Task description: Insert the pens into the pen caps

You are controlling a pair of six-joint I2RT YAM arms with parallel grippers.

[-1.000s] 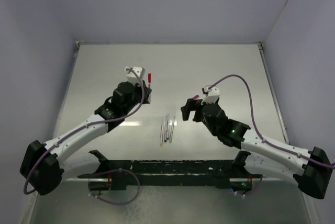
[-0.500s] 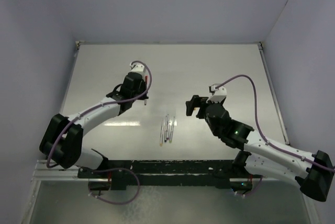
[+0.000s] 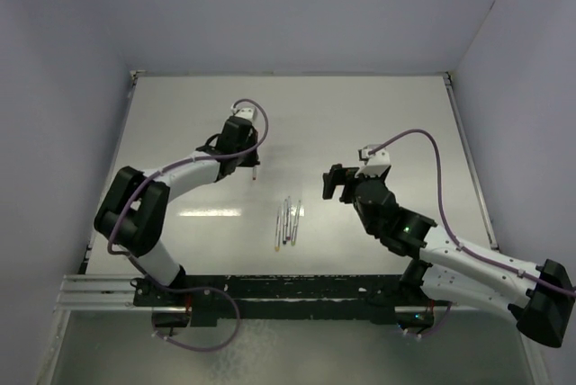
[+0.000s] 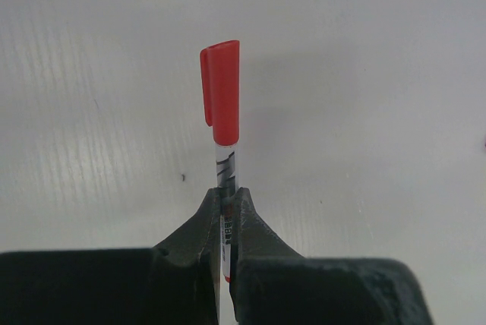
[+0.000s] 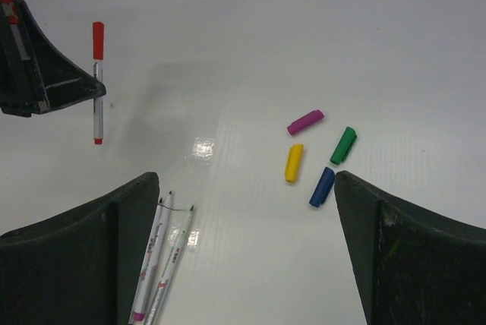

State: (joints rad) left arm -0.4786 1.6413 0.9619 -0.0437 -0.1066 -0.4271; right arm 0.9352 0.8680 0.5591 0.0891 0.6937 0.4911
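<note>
My left gripper (image 4: 226, 192) is shut on a pale pen (image 4: 226, 165) that wears the red cap (image 4: 220, 89) on its far end. The right wrist view shows that same capped pen (image 5: 98, 89) held out from the left gripper (image 5: 95, 91), with its shadow on the table beside it. Loose uncapped pens (image 3: 286, 221) lie bunched at the table's middle, also beside my right gripper's left finger (image 5: 163, 264). Magenta (image 5: 305, 121), yellow (image 5: 294, 162), green (image 5: 343, 145) and blue (image 5: 322, 187) caps lie ahead of my right gripper (image 5: 247, 181), which is open and holds nothing.
The white table (image 3: 378, 115) is walled at the back and sides. A black rail (image 3: 288, 290) runs along the near edge between the arm bases. A purple cable (image 3: 423, 147) loops over the right wrist.
The left arm has swung its elbow back and its gripper has turned, still carrying the red-capped pen. The right gripper drifted slightly right and stayed open.
</note>
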